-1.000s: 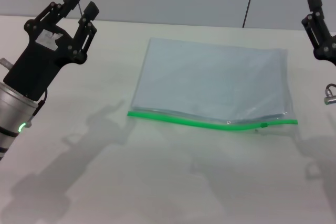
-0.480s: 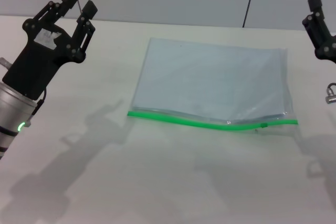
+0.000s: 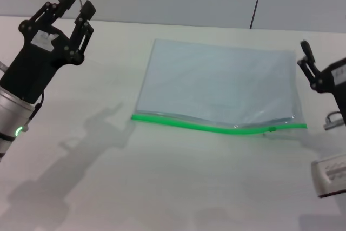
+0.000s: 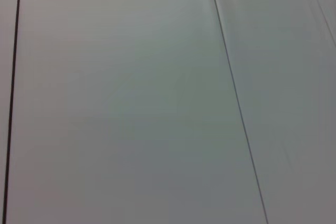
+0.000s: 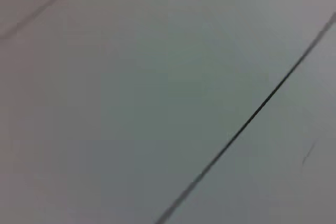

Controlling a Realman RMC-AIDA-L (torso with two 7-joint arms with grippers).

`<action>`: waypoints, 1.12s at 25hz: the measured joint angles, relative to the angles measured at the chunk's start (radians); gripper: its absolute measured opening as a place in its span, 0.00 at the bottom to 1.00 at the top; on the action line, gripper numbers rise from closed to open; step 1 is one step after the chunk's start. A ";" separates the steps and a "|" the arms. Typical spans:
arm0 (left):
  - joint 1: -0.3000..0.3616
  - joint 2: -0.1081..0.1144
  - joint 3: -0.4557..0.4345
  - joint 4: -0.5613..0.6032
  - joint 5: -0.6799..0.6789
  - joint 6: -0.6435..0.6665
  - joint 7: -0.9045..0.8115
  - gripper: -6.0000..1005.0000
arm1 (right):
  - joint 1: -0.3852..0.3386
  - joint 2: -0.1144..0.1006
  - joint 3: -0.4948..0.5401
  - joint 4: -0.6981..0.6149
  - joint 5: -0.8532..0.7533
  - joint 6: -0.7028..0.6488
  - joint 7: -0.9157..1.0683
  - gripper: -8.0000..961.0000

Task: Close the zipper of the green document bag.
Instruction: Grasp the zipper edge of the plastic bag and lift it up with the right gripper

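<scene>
While left gripper (image 3: 75, 5) hangs spread, well off bag (image 3: 216, 85), right gripper (image 3: 307, 66) has swung in beside bag's right edge, finger state unclear. Zipper (image 3: 216, 127) untouched, slider (image 3: 271, 129) near right end; approach underway.

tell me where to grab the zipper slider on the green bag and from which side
Pinch the small green slider, which sits near the right end of the zipper on the near edge of the green document bag. The bag lies flat on the table, so coming from above looks best. The right gripper is nearest; the left gripper is raised far left, fingers open.
</scene>
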 joint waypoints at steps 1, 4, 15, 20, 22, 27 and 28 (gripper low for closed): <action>0.000 0.000 0.000 0.000 -0.001 0.000 0.000 0.40 | -0.007 0.000 -0.001 0.002 0.009 0.015 -0.057 0.89; 0.001 0.001 0.000 0.001 -0.011 0.000 0.001 0.40 | -0.028 0.000 0.001 0.008 0.029 0.069 -0.205 0.88; 0.018 0.005 0.000 0.003 -0.051 0.000 0.001 0.40 | -0.075 0.000 0.000 0.041 0.090 0.253 -0.470 0.86; 0.020 0.006 0.000 0.003 -0.051 0.000 0.001 0.40 | -0.079 0.000 -0.002 0.025 0.081 0.327 -0.542 0.85; 0.020 0.006 0.000 0.003 -0.052 0.000 0.001 0.40 | -0.079 0.000 -0.002 0.004 0.079 0.354 -0.565 0.85; 0.019 0.007 0.000 0.003 -0.053 0.000 0.001 0.40 | -0.074 0.000 -0.002 -0.039 0.040 0.386 -0.585 0.84; 0.019 0.007 0.000 0.003 -0.053 0.000 0.001 0.40 | -0.072 0.000 -0.002 -0.044 0.033 0.390 -0.585 0.84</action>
